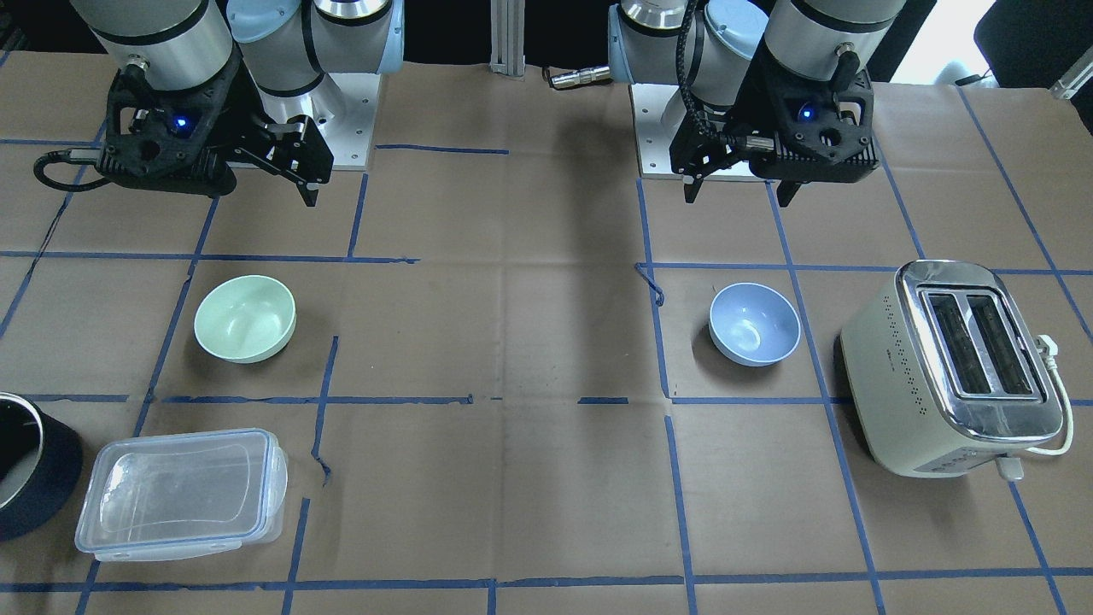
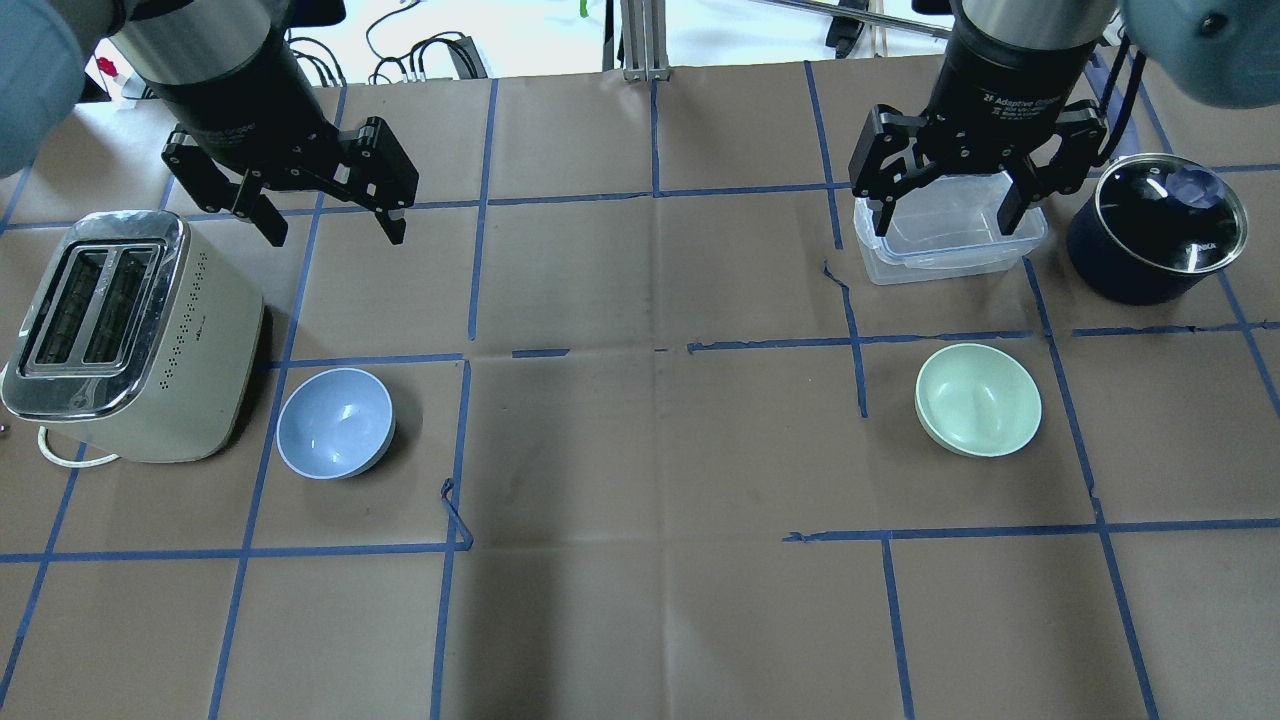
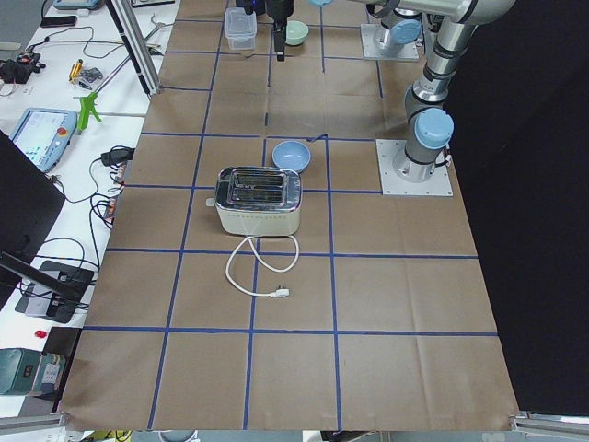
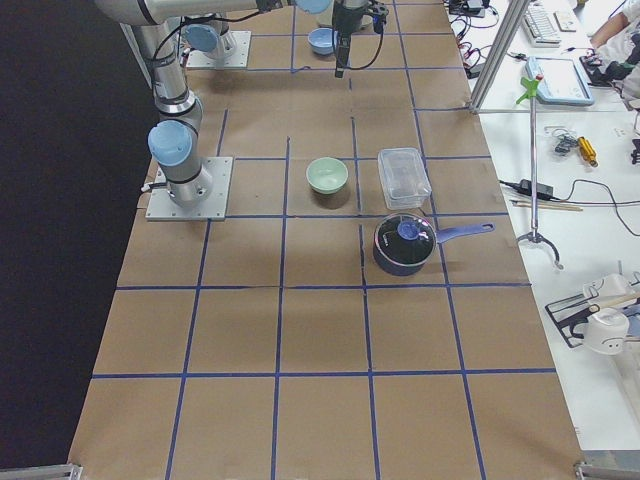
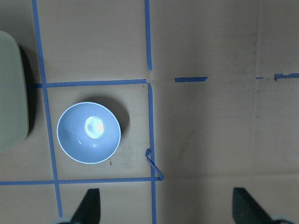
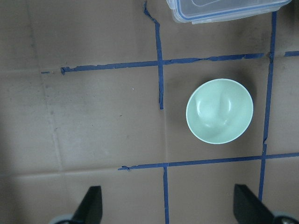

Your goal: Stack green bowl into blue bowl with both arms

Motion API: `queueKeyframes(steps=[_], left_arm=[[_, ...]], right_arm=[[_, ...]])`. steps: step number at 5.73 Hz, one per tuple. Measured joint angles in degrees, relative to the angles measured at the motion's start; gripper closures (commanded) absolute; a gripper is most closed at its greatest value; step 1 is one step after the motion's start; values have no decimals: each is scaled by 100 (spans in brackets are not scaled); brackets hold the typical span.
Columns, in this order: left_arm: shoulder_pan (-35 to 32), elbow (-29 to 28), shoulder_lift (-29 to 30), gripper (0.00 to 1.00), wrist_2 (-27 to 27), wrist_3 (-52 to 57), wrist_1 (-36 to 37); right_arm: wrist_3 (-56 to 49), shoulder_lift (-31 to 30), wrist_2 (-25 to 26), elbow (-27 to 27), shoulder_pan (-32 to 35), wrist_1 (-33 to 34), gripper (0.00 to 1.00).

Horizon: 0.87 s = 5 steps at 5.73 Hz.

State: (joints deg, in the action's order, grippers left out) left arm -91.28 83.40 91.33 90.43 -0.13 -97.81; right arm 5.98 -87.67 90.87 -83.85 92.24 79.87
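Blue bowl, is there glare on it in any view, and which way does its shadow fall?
Left wrist view: a bright glare spot at the bottom of the blue bowl, dark shadow past its upper right rim. Overhead view: only a soft sheen inside, shadow on its right.

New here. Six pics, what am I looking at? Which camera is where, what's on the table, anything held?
Two robot arms stand at a paper-covered table taped into blue squares; each ends in a black two-finger gripper. One picture looks down from behind the robot, one faces it from across the table (sides mirrored), two look along the table from its ends, two come from wrist cameras looking down. The left gripper and right gripper both hang open, holding nothing. On the robot's left: a blue bowl beside a cream toaster. On its right: a green bowl, a clear lidded container and a dark lidded pot. The bowls sit apart, not yet stacked.
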Motion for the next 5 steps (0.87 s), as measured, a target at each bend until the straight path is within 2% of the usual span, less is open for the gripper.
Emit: queueKeyframes(steps=[1, 2, 4, 5], left_arm=[[114, 146, 27, 2, -14, -14, 14], [271, 588, 43, 2, -25, -37, 241], [471, 2016, 120, 3, -12, 37, 1628], [509, 2765, 247, 6, 81, 150, 2543]], right_arm=[[-161, -141, -2, -227, -150, 18, 0], [-575, -323, -6, -498, -535, 40, 0], [-1784, -591, -3, -981, -1535, 121, 0], [-2452, -654, 3, -1117, -2079, 223, 3]])
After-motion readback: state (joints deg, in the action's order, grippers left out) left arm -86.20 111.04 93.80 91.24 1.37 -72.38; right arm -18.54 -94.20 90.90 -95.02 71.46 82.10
